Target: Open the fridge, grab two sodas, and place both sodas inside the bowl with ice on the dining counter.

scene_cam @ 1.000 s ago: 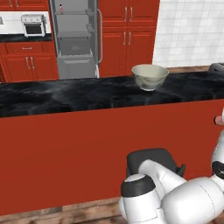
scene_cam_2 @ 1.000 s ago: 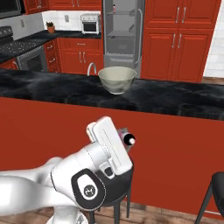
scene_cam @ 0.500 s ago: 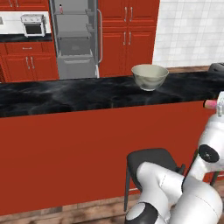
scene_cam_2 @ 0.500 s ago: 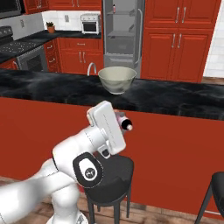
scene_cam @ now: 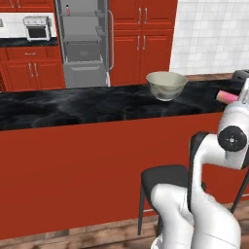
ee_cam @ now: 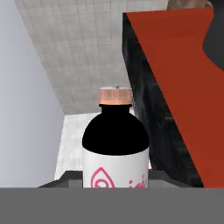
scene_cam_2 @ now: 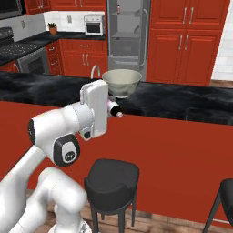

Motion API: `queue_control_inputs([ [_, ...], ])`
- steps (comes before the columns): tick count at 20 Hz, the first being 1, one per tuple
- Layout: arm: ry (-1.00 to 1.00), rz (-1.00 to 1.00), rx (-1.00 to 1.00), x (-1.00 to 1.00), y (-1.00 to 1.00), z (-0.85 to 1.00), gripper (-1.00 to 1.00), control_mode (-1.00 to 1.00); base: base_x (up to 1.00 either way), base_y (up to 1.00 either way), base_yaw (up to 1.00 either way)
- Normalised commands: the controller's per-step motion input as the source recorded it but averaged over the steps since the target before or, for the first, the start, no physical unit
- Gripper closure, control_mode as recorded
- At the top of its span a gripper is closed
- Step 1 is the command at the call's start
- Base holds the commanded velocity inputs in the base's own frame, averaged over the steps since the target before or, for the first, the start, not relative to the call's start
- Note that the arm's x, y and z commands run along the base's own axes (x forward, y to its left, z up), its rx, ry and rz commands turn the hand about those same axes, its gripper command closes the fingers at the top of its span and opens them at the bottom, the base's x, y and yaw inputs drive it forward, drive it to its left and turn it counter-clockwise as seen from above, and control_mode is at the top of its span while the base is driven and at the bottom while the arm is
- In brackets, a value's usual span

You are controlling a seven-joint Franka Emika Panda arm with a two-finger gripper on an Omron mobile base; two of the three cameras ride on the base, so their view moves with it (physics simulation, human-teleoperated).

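My gripper (scene_cam_2: 110,107) is shut on a soda (scene_cam_2: 114,108), held sideways at counter height just in front of the dining counter's (scene_cam_2: 182,102) edge. The bowl (scene_cam_2: 121,82) stands on the counter right behind it. From the left, the soda (scene_cam: 226,96) shows pink at the arm's top right, to the right of the bowl (scene_cam: 166,85). In the hand view the soda (ee_cam: 116,148) has a tan cap, dark shoulder and a white label with pink print. The fridge (scene_cam: 82,44) stands open at the back, with a second soda (scene_cam: 67,9) on its top shelf.
A black stool (scene_cam_2: 111,179) stands under the counter by the arm, another stool (scene_cam_2: 225,193) at the right. Red cabinets (scene_cam: 141,41) flank the fridge, and a white toaster oven (scene_cam: 36,28) sits on the back counter. A faucet (scene_cam_2: 94,70) rises beyond the dining counter.
The arm has swung up from below the counter's edge, lifting the held soda to counter height near the bowl. The base and scene have stayed put.
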Motion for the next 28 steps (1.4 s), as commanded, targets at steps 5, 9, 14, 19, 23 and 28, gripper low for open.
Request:
queue_control_inputs([
  [5, 0.0, 0.12, 0.26, 0.0, 0.0, 1.0, 1.0, -1.0, 0.0, 0.0, 0.0],
  [9, 0.15, 0.14, -0.04, 0.01, 0.0, 0.56, 1.0, -1.0, 0.0, 0.0, 0.0],
  [14, 0.31, 0.26, -0.26, 0.2, 0.01, 0.02, 1.0, -1.0, 0.0, 0.0, 0.0],
  [19, 0.25, 0.4, -0.18, 0.21, 0.06, 0.0, 1.0, -1.0, 0.0, 0.0, 0.0],
  [23, 0.23, 0.4, -0.15, 0.18, 0.22, 0.0, 1.0, -1.0, 0.0, 0.0, 0.0],
  [28, 0.29, 0.13, -0.23, 0.32, 0.51, -0.03, 1.0, -1.0, 0.0, 0.0, 0.0],
])
